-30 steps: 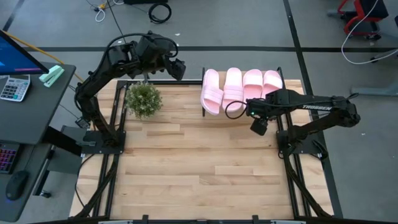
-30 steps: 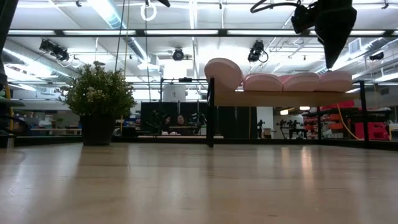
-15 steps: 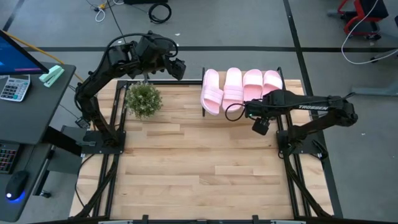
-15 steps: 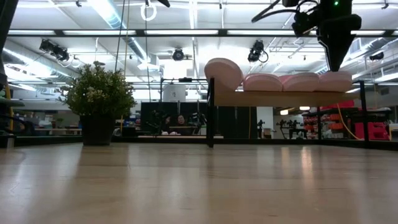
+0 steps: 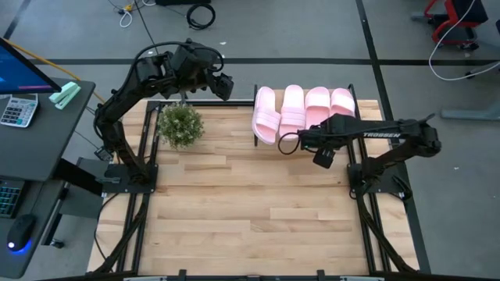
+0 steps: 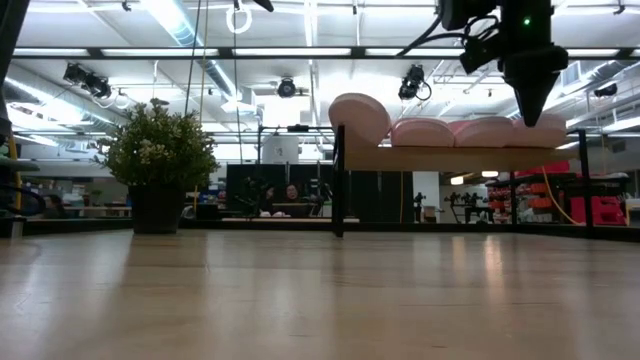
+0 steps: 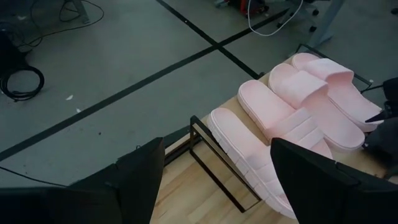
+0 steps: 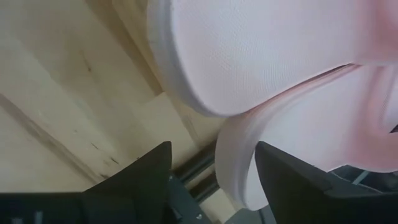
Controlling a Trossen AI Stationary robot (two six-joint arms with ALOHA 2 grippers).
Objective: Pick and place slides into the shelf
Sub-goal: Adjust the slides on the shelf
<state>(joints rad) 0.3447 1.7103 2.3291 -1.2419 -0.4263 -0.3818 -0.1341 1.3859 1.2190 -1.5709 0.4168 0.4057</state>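
Four pale pink slides [image 5: 301, 109] lie side by side on the shelf [image 6: 460, 158], a light-wood board on black uprights at the table's far right. The leftmost slide [image 6: 360, 115] sits tilted; the others lie flat on their soles. My right gripper [image 6: 530, 112] is open and points down just above the near ends of the two right-hand slides [image 8: 249, 56]; its fingers stand on either side of a heel rim [image 8: 233, 155]. My left gripper [image 5: 223, 84] waits, open, high over the far edge, looking at the slides [image 7: 292, 118]. My right gripper comes from above with its fingertips level with the top of the slides' near ends [image 6: 540, 125]. Whether a finger touches a slide, I cannot tell.
A potted plant [image 5: 180, 125] stands at the table's far left, under my left arm. A desk with a calculator [image 5: 17, 109] is beyond the left edge. The plank tabletop [image 5: 250, 211] lies bare across its middle and near half.
My right gripper has barely moved, only turning a little at the near ends of the two right-hand slides. The slides have stayed in place.
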